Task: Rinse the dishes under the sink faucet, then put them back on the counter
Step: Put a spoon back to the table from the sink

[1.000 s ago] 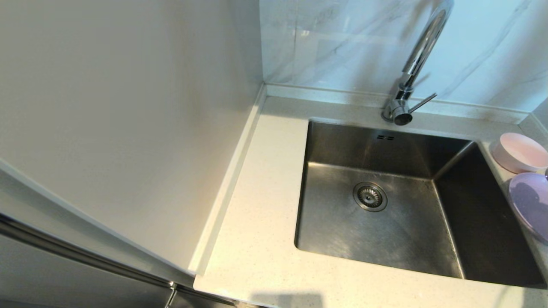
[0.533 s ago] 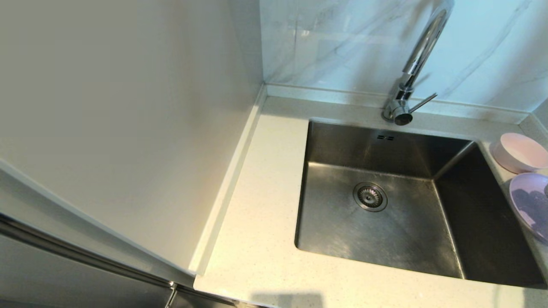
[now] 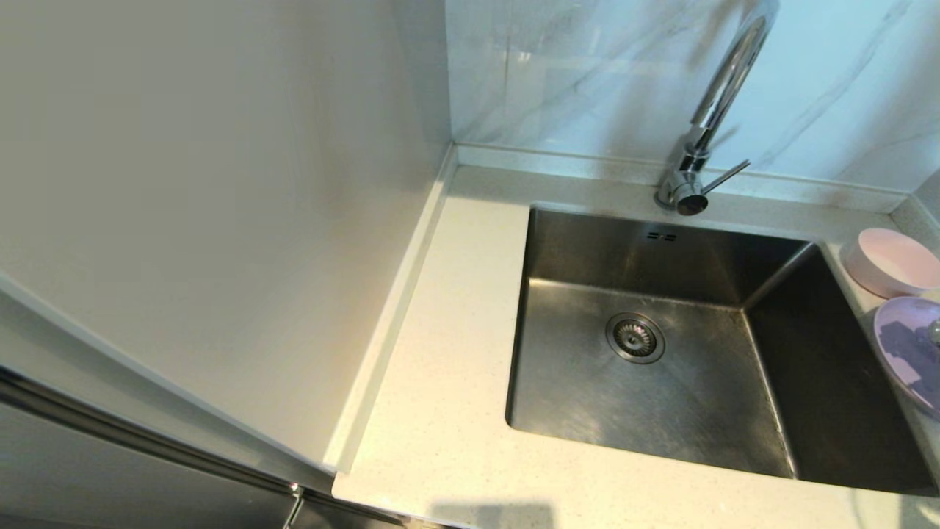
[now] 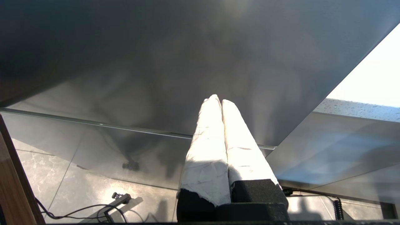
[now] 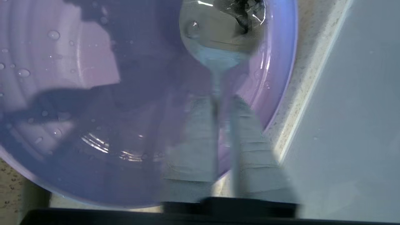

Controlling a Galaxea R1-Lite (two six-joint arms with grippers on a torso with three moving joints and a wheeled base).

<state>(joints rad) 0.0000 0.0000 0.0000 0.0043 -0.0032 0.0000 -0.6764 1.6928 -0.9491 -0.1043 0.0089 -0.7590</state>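
right end effector (image 5: pixel 223 103) fingers sitting slightly apart around spoon (image 5: pixel 218 34) handle, lowering it onto wet plate (image 5: pixel 93 93) | bowl (image 3: pixel 890 261) resting on desk (image 3: pixel 440 411) | sink (image 3: pixel 661 382) empty | left end effector (image 4: pixel 221 103) closed, parked | task looking nearly finished

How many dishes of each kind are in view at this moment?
Bowl: 1
Plate: 1
Spoon: 1
Total: 3
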